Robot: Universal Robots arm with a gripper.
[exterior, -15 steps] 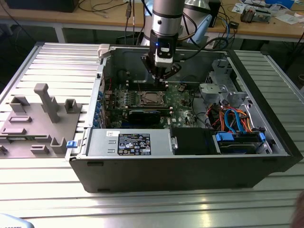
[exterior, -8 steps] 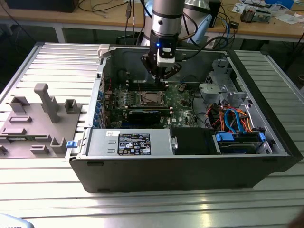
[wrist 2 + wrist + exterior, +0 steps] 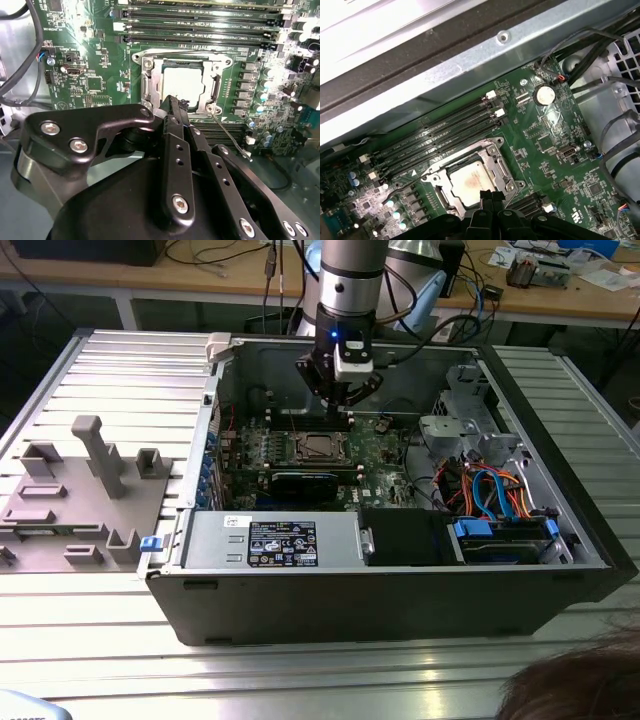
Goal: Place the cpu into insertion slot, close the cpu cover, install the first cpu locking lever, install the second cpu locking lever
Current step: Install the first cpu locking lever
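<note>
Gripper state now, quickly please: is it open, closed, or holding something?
Gripper: closed, fingertips together, nothing visible between them, at the edge of the cpu cover.

No wording can be read. In the exterior view, 2 printed labels sit on the silver power supply box point(image 3: 205, 540): a dark label point(image 3: 282, 543) and a small white label point(image 3: 237, 522), both with print too fine to read. In the first wrist view, a white triangle mark point(image 3: 414, 172) stands on the green circuit board point(image 3: 545, 150).
</note>
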